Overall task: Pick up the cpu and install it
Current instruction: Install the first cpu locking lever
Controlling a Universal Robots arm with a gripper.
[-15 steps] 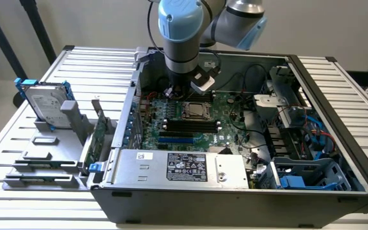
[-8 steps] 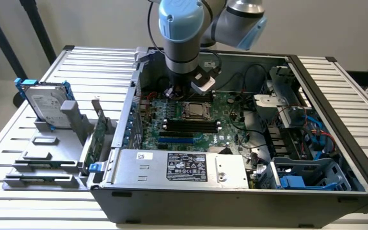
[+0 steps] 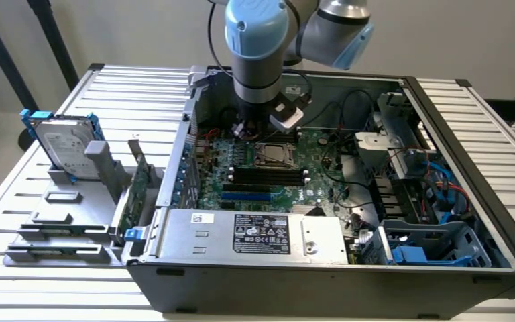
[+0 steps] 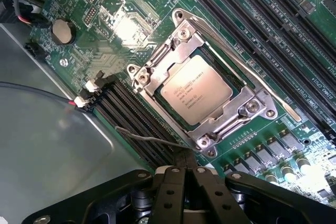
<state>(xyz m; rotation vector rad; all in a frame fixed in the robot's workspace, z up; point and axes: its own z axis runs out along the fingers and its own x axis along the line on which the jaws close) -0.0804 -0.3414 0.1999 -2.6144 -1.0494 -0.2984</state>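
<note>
**Pincer shut and empty, cpu seated in socket**

Going from the exterior view's left: your hard drive (image 3: 64,146) stands upright in the grey holder (image 3: 61,221) on the slatted table (image 3: 25,174), outside the open computer case (image 3: 329,275). A green card (image 3: 137,188) stands on edge between the holder and the case wall.

Your arm (image 3: 257,54) comes straight down into the case, wrist over the motherboard (image 3: 267,168). In the wrist view your gripper (image 4: 184,174) has both fingers (image 4: 169,192) pressed together, nothing between them, held above the board just beside the socket.

The cpu (image 4: 195,89) lies flat in the socket, silvery top up, metal frame (image 4: 247,109) around it, lever (image 4: 247,66) lying along one side. Print on the chip is too small to read. In the exterior view the gripper tip is hidden behind the wrist.

Near the socket: black memory slots (image 3: 267,176) and a coin battery (image 4: 62,31). In the exterior view the power supply (image 3: 257,235) sits nearer than the board; further right sit loose black cables (image 3: 351,107) and the blue drive bay (image 3: 428,245).
</note>
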